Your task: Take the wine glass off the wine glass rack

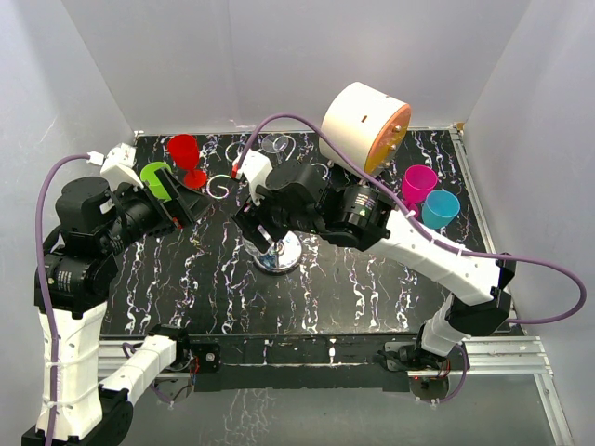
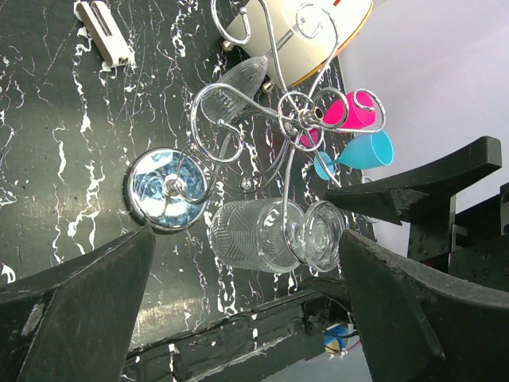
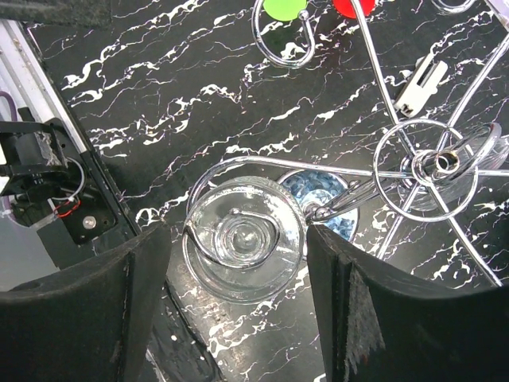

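Black fingers of the right gripper stand spread on either side of the wine glass, seen from above over its round foot. A thin gap shows at one finger and the other sits at the rim; whether it touches I cannot tell. Clear and ribbed, the glass hangs bowl-down in a curled arm of the wine glass rack, just above the rack's mirror base. The left gripper hovers to the rack's left, jaws wide apart, short of the wire. A second clear glass hangs from another scroll arm. A red goblet and a green goblet stand at the back left, a pink goblet and a blue goblet at the back right, and a white drum with an orange face sits behind the right arm. The table is black marble pattern with white veins, edged by an aluminium rail on the near side; plain white walls close in three sides
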Motion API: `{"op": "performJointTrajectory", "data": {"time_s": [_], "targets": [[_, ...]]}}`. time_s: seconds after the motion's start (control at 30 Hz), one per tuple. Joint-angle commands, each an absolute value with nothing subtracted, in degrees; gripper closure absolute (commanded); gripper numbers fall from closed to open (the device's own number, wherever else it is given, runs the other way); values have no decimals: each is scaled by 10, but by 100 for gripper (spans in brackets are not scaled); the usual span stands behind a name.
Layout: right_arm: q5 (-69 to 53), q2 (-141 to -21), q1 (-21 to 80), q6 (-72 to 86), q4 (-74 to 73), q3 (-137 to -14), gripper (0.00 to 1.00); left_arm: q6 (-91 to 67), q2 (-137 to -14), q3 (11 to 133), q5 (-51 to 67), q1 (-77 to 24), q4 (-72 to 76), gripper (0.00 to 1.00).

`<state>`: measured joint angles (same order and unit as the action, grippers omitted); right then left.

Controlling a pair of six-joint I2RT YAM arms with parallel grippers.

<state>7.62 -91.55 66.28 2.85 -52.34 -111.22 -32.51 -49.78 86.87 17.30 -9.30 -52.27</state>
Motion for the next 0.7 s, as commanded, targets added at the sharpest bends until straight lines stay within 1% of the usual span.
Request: {"op": "performJointTrajectory", "data": {"time_s": [0.0, 0.27, 0.47, 0.57, 0.67], "targets": [[88, -915, 665, 17, -486, -1124, 35, -316, -494, 868, 171, -95, -515, 1], [99, -912, 665, 14, -488, -1123, 50, -316, -494, 867, 171, -95, -515, 1], [82, -914, 665, 16, -491, -1139, 63, -316, -493, 868, 171, -96, -517, 1], [70, -911, 665, 18, -488, -1149, 72, -316, -493, 868, 171, -96, -516, 1], [69, -910, 666, 18, -487, -1153, 76, -316, -495, 868, 171, -95, -515, 1]]}}
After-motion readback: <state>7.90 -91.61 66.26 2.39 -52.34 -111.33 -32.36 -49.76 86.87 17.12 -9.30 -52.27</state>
